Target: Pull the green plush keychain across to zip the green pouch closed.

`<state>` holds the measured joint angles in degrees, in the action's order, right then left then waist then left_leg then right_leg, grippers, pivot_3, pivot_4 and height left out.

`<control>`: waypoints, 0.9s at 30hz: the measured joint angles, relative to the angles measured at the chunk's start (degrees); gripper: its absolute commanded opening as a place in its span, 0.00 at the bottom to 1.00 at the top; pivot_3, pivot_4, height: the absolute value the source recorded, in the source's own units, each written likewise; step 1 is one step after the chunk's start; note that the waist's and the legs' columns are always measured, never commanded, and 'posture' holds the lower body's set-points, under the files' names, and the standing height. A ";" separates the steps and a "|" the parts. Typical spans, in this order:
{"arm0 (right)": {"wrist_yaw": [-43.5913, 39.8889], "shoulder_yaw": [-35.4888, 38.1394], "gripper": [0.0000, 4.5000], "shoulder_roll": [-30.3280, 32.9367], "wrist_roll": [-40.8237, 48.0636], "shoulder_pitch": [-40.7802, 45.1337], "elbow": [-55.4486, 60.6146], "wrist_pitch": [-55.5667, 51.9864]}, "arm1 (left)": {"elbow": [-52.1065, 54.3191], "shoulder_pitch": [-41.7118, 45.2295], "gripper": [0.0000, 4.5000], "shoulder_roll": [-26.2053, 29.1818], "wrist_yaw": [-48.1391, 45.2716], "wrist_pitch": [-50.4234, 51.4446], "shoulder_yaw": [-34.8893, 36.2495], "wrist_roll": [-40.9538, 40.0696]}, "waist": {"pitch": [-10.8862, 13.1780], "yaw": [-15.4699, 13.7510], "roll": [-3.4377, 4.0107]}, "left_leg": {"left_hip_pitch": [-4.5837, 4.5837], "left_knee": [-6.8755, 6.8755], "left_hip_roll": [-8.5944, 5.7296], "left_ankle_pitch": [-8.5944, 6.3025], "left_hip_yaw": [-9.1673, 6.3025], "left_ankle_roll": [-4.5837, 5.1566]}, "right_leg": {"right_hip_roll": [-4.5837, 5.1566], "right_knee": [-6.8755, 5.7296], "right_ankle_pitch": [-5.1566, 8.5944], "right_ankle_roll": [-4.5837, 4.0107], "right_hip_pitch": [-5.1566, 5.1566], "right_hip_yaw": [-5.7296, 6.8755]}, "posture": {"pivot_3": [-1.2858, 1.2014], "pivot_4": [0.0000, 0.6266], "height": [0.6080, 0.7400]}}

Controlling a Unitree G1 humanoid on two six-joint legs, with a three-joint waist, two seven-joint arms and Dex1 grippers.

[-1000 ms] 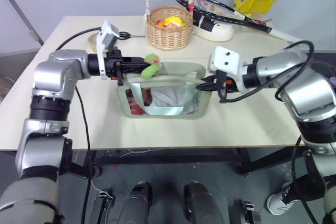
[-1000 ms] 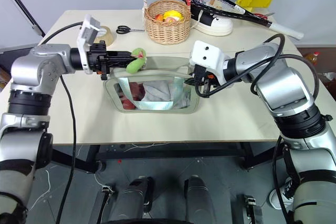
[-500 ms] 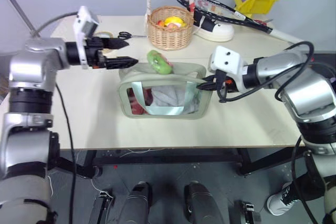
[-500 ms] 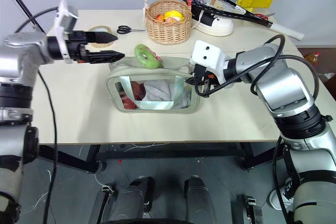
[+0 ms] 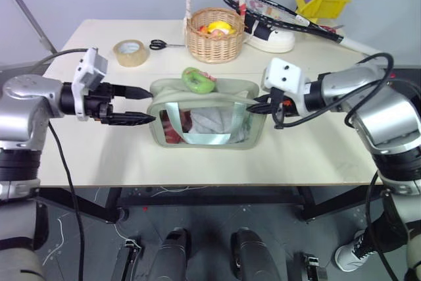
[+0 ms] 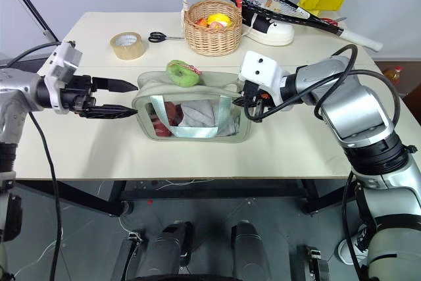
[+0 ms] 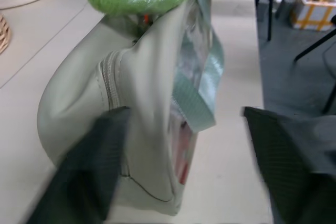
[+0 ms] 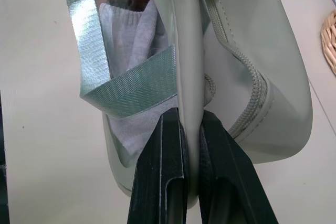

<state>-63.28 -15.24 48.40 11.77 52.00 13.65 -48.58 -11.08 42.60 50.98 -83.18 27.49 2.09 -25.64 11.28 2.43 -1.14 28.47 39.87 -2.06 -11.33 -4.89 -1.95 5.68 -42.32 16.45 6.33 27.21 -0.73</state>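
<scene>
One tool (image 8: 190, 124) clamped on pouch (image 8: 241, 56).

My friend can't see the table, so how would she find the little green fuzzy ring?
Find the wicker basket at the table's back, then the pale green pouch in front of it. The green plush keychain lies on the pouch's top edge. It is bright green, donut-shaped, with a pink bit, far smaller than the pouch.
</scene>
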 measured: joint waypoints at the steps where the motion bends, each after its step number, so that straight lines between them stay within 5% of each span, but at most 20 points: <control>1: 0.00 0.00 0.00 0.03 0.16 0.00 0.18 -0.13 | -0.01 -0.16 0.35 -0.28 0.92 -0.45 -0.53 0.70 | 0.00 0.00 0.00 | 0.00 0.00 0.00 0.00 0.01 0.00 | 0.00 0.00 0.00 0.01 0.00 0.00 | 0.52 0.24 0.34; 4: -0.03 0.00 0.00 0.05 0.40 0.00 0.37 -0.68 | -0.01 -1.04 0.01 -1.37 2.43 -1.42 -1.20 1.95 | 0.00 0.02 0.00 | 0.00 0.00 0.00 -0.01 0.03 0.01 | 0.00 0.01 -0.01 0.02 0.00 -0.01 | 0.52 0.24 0.34; 11: -0.11 -0.01 0.00 0.47 0.56 -0.07 0.93 -1.11 | -0.02 -1.18 0.01 -2.11 4.65 -2.03 -1.20 2.72 | 0.00 -0.03 0.00 | -0.01 0.01 -0.01 -0.01 0.01 0.01 | 0.00 0.01 -0.01 0.02 -0.03 0.00 | 0.52 0.24 0.34; 12: -0.37 0.08 0.18 0.87 0.90 -0.31 1.41 -1.11 | -0.02 -1.07 0.00 -2.23 5.03 -1.97 -1.29 2.85 | 0.00 -0.07 0.00 | -0.01 0.01 -0.01 -0.01 0.01 0.02 | 0.00 0.01 -0.01 0.02 -0.03 0.00 | 0.52 0.24 0.34; 19: -3.49 6.85 0.93 0.35 9.42 1.80 2.71 -1.72 | 1.07 -0.99 0.00 -2.67 7.00 -0.58 -1.23 3.25 | 0.00 -0.02 0.01 | -0.02 0.02 -0.02 -0.02 0.01 0.03 | 0.01 0.01 -0.04 0.09 -0.05 -0.01 | 0.52 0.24 0.34; 27: 4.83 1.89 0.98 -14.64 7.89 15.09 -7.22 -3.36 | 4.86 -2.56 0.00 -3.19 9.32 1.71 -0.69 2.42 | -0.01 0.04 0.02 | -0.03 0.03 -0.03 -0.02 -0.02 0.03 | 0.01 -0.01 -0.03 0.05 -0.03 -0.01 | 0.52 0.24 0.34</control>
<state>-58.45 -13.35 33.76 19.66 67.09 6.43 -51.93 -6.21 40.05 47.79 -73.85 29.21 1.40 -23.22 11.27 2.47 -1.12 28.44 39.89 -2.09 -11.34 -4.91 -1.92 5.69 -42.34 16.42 6.38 27.18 -0.74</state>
